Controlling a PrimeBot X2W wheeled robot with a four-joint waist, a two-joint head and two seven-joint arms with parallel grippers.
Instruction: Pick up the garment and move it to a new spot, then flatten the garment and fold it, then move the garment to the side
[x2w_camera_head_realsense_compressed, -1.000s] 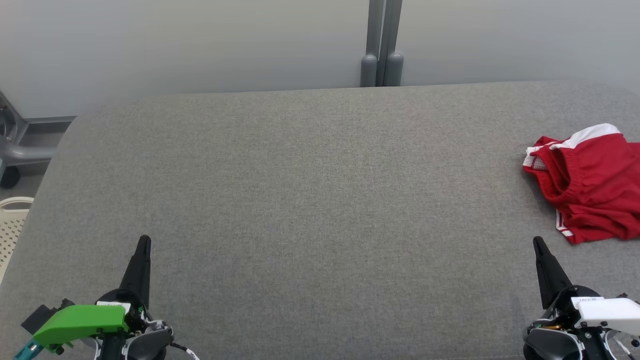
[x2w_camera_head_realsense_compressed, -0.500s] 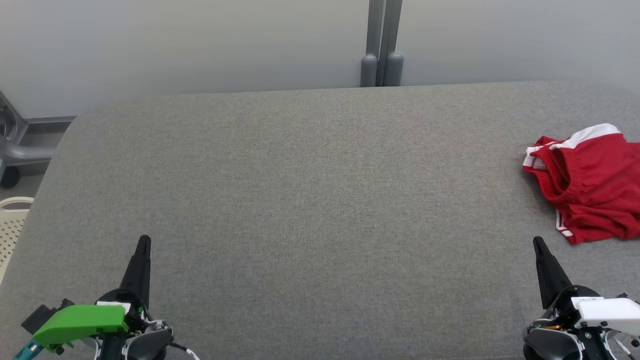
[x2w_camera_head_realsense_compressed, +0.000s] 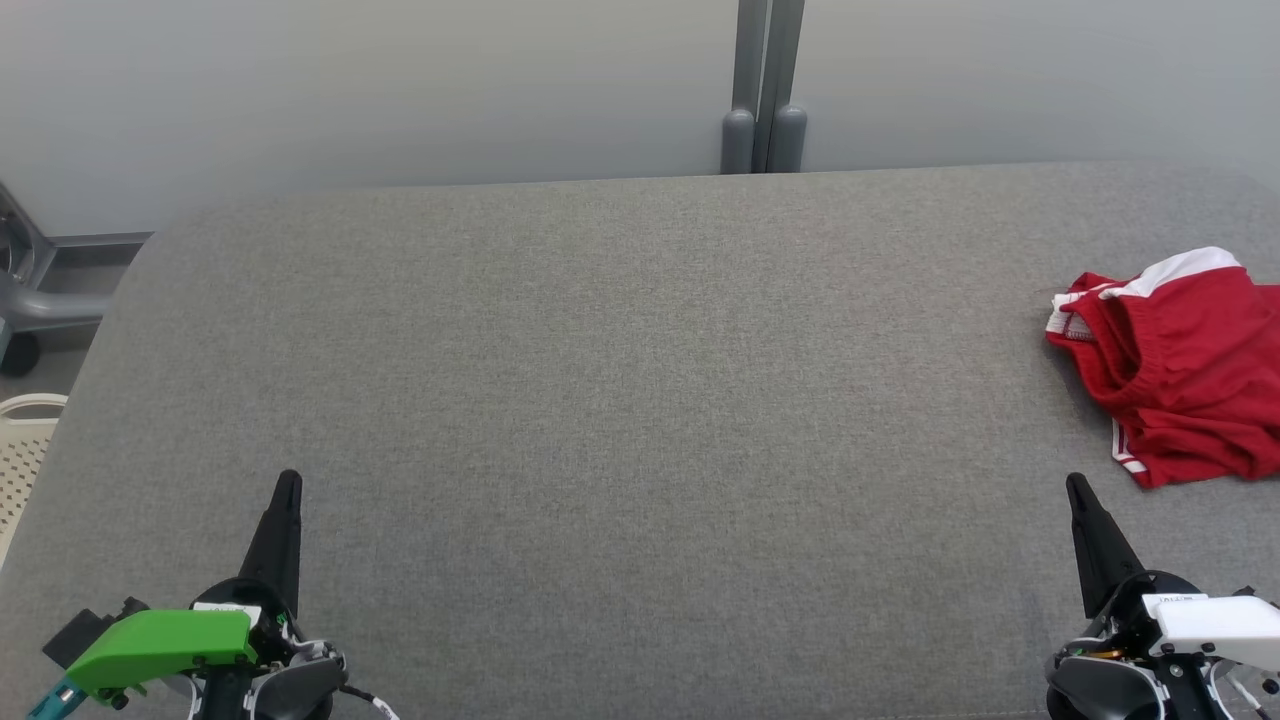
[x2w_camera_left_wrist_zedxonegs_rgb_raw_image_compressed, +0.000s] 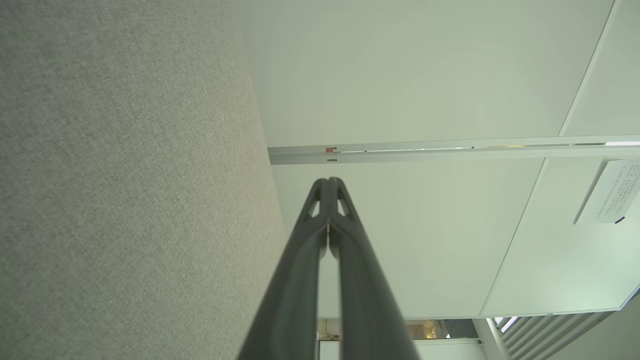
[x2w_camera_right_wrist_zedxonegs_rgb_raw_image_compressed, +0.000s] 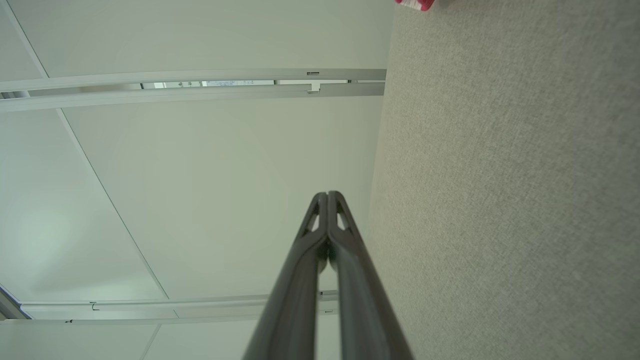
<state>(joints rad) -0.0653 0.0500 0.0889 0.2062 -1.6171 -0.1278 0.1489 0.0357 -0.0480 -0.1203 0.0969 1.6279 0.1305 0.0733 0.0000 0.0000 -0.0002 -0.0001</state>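
The garment (x2w_camera_head_realsense_compressed: 1185, 365) is a pair of red shorts with white trim, lying crumpled at the right edge of the grey fabric table (x2w_camera_head_realsense_compressed: 640, 400). A sliver of the garment (x2w_camera_right_wrist_zedxonegs_rgb_raw_image_compressed: 415, 4) peeks in at the top of the right wrist view. My right gripper (x2w_camera_head_realsense_compressed: 1075, 485) rests at the lower right, just short of the garment, its jaws pressed together on nothing. At the lower left my left gripper (x2w_camera_head_realsense_compressed: 288, 480) sits shut and empty, far from the garment. Both wrist views show closed fingertips, left (x2w_camera_left_wrist_zedxonegs_rgb_raw_image_compressed: 328, 181) and right (x2w_camera_right_wrist_zedxonegs_rgb_raw_image_compressed: 327, 194).
A pale wall with a grey post (x2w_camera_head_realsense_compressed: 763, 90) runs behind the table. Off the table's left edge stand a perforated cream basket (x2w_camera_head_realsense_compressed: 22, 450) and a grey metal cart frame (x2w_camera_head_realsense_compressed: 40, 290).
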